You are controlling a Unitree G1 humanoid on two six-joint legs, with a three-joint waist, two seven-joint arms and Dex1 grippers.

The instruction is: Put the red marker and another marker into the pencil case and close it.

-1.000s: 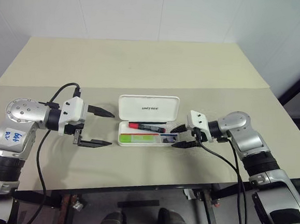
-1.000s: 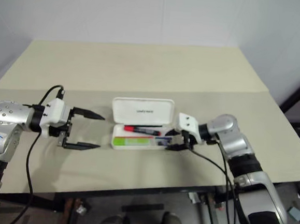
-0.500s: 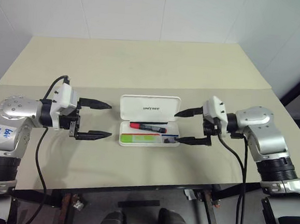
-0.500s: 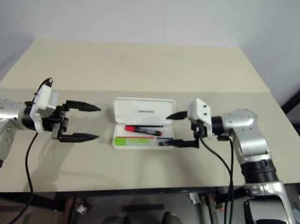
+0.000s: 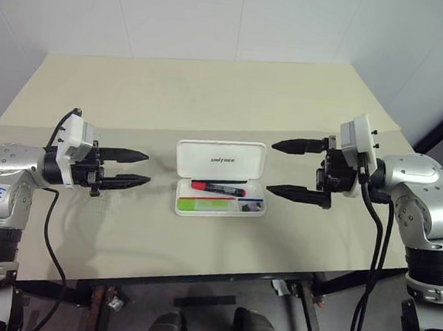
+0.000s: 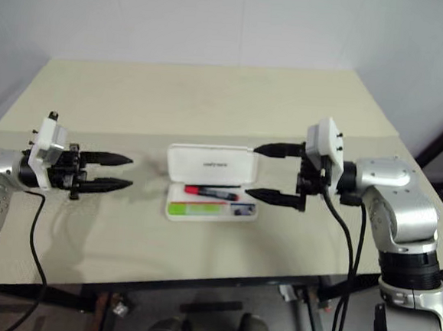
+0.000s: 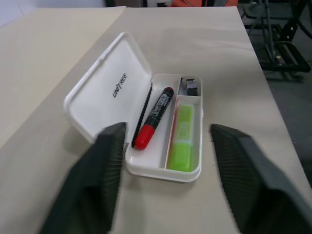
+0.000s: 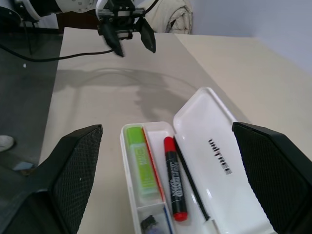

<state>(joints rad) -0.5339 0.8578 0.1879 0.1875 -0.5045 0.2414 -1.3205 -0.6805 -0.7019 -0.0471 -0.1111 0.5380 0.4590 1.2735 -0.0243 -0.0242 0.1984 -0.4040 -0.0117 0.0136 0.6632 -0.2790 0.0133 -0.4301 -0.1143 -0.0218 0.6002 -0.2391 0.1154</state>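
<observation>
The white pencil case (image 5: 220, 158) lies open at the middle of the table, its lid tipped back. In its tray the red marker (image 5: 217, 187) lies along the far side. The light green marker (image 5: 201, 204) lies along the near side. My left gripper (image 5: 147, 169) hovers to the left of the case, pointing at it. It is open with a narrow gap and holds nothing. On the right, my right gripper (image 5: 271, 168) is raised above the table just beside the case. It is wide open and holds nothing.
A small dark item (image 5: 250, 206) sits in the tray's right end compartment. The beige table (image 5: 211, 96) has a seam running across behind the case, and its front edge (image 5: 197, 277) is close to me. Black cables hang from both wrists.
My right gripper has lifted from the case's right end, drawn back to the right and opened wide. My left gripper has shifted left and its fingers have narrowed. Both markers stay in the case.
</observation>
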